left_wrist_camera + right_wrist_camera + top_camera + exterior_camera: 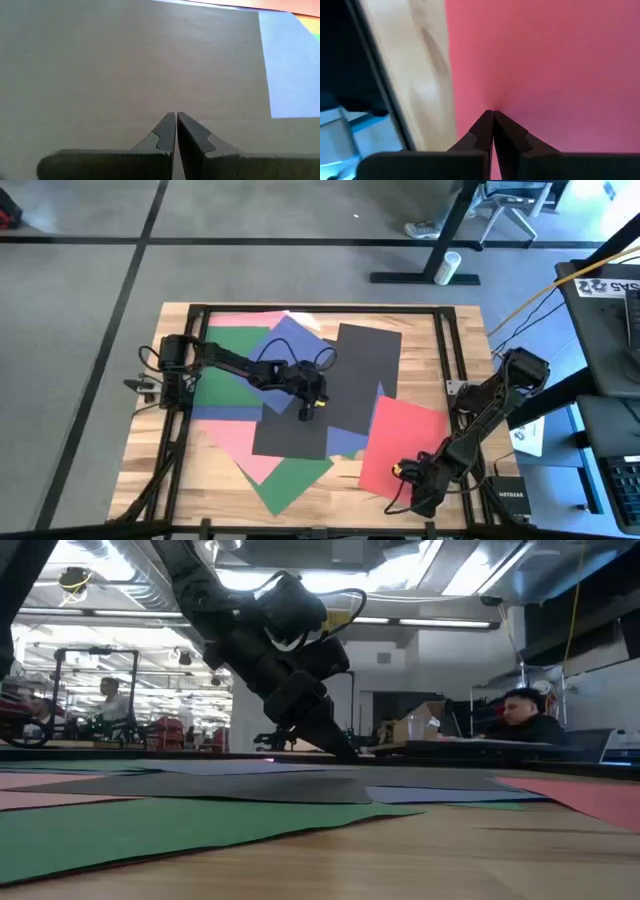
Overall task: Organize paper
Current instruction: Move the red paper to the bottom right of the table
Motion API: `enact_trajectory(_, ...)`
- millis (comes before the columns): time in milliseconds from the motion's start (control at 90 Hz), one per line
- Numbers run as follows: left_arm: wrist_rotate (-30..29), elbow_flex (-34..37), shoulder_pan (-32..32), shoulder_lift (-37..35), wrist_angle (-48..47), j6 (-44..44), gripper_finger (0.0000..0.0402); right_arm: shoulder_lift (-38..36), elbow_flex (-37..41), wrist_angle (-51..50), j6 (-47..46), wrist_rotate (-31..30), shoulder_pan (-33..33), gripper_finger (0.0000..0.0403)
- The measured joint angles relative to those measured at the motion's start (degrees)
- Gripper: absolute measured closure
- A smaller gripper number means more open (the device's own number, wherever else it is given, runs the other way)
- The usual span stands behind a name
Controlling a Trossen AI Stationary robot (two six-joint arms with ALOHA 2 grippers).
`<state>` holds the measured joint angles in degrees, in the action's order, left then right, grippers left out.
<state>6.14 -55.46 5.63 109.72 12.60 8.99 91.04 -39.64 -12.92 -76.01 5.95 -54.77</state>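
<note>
Paper sheets lie fanned and overlapping across the middle of your wooden table (200, 470). A large black sheet (340, 370) sits on top at the centre, with blue sheets (290, 340) showing at its far-left corner and from under its near-right edge. Green sheets (235, 385) lie to the left and again at the near edge; a pink sheet (235, 445) pokes out between them, and another pink strip shows at the far edge. The red sheet (400, 445) lies on the right side, its left edge overlapping the black one.

Your left gripper (307, 412) reaches in from the left side and points tip-down over the black sheet, well in from its left edge; its fingers (167, 132) are pressed together with only a hairline gap, nothing visibly between them. Your right gripper (398, 471) sits low at the near edge of the red sheet, its fingers (485, 130) likewise pressed together, tips over the sheet, in from its border with the bare wood

In the low view a person (525, 715) sits at a desk beyond the table
</note>
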Motion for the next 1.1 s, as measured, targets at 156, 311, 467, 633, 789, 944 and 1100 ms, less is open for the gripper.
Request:
enact_trajectory(156,0.0,0.0,0.0,0.0,-0.1,0.0,0.0402,0.6,-0.1,0.5,0.0,1.6,0.1,0.0403)
enact_trajectory(311,0.0,0.0,0.0,0.0,-0.1,0.0,0.0402,0.6,-0.1,0.4,-0.2,4.2,-0.8,0.0403)
enact_trajectory(467,0.0,0.0,0.0,0.0,-0.1,0.0,0.0402,0.7,-0.1,-0.1,-1.9,6.4,-2.5,0.0403)
enact_trajectory(633,0.0,0.0,0.0,0.0,-0.1,0.0,0.0402,0.7,-0.1,-0.4,-4.6,8.2,-4.8,0.0403)
enact_trajectory(789,0.0,0.0,0.0,0.0,0.0,0.0,0.0402,0.7,-0.1,-0.5,-6.1,8.9,-6.3,0.0403)
enact_trajectory(944,0.0,0.0,0.0,0.0,0.0,0.0,0.0402,0.7,0.0,-0.9,-6.2,10.1,-6.5,0.0403)
enact_trajectory(1100,0.0,0.0,0.0,0.0,0.0,0.0,0.0402,0.6,0.0,-1.8,-6.2,11.5,-6.5,0.0403)
